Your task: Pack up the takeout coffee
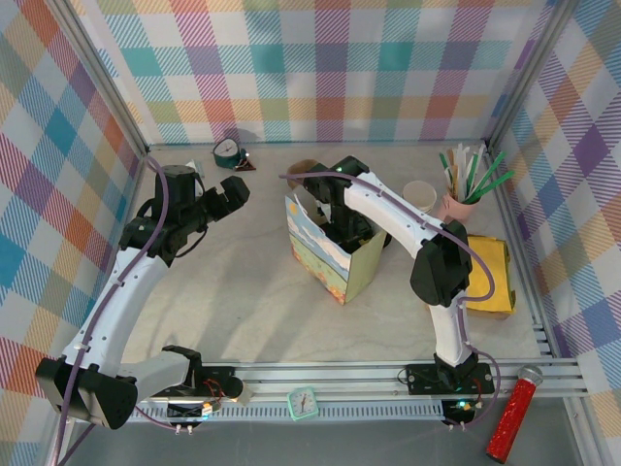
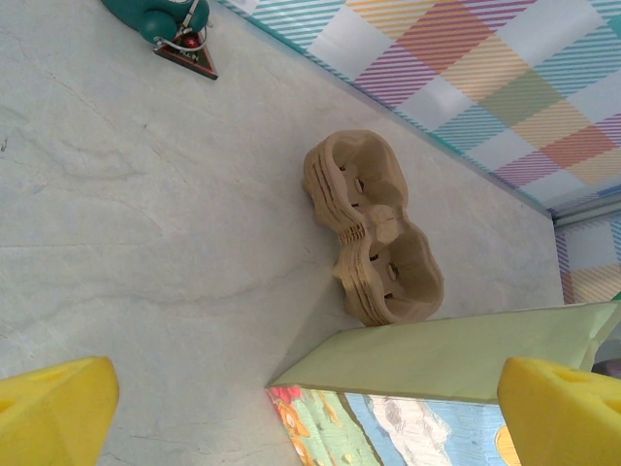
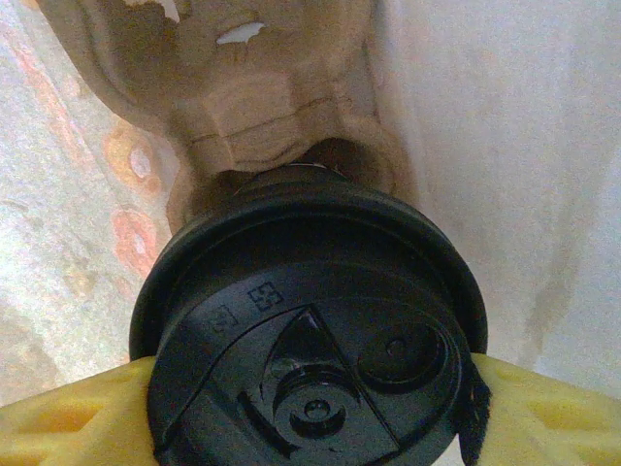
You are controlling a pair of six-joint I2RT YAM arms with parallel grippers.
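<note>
Inside the paper bag (image 1: 328, 260), the right fingers (image 3: 68, 427) pinch the upright takeout coffee (image 3: 310, 340) just above a pulp carrier (image 3: 243, 107); the left fingers (image 2: 49, 408) hang spread outside.

One paper bag (image 1: 335, 254), one lidded cup (image 3: 310, 340), two clocks (image 1: 230, 152) (image 1: 303, 402), one red tube (image 1: 512, 427)

Left hand (image 1: 225, 198) agape, right hand (image 3: 309, 413) snug.

Takeout coffee lid (image 3: 310, 330): glossy black plastic (embossed). Cup carrier (image 2: 374, 233): rough matt pulp.
</note>
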